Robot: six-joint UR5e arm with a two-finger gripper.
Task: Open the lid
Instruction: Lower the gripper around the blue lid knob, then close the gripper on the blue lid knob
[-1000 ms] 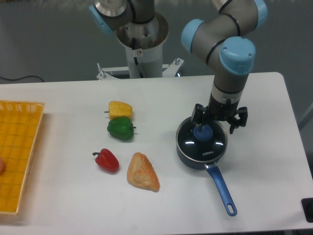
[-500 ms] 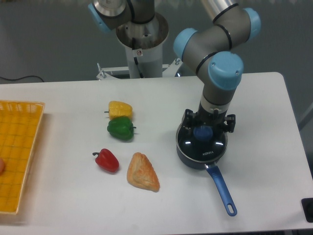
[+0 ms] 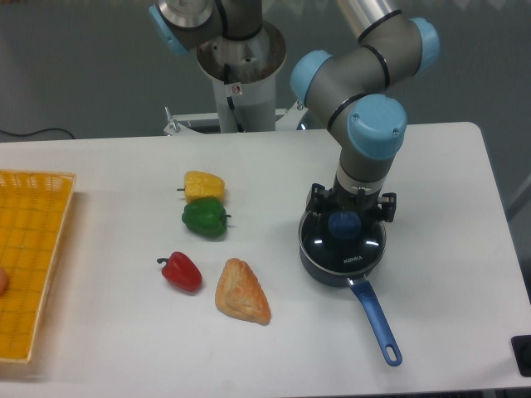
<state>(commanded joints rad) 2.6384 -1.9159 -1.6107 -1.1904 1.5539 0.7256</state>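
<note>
The single fixed camera looks down on a white table. Right of centre in the frame sits a dark saucepan with its blue handle running toward the lower right. The lid, a clear glass disc with a thin metal rim and small white lettering, lies flat on the saucepan and covers it. Its blue knob stands at the centre.

The arm reaches down from the top of the frame, and its end effector hangs directly over the lid. The dark fingers stand on either side of the knob, wide open and well clear of it.

Left of the saucepan, near the middle of the frame, a yellow pepper lies just above a green pepper, the two almost touching. Lower down are a red pepper and, just beside it to the right, a golden pastry. A yellow basket fills the left edge of the frame.
</note>
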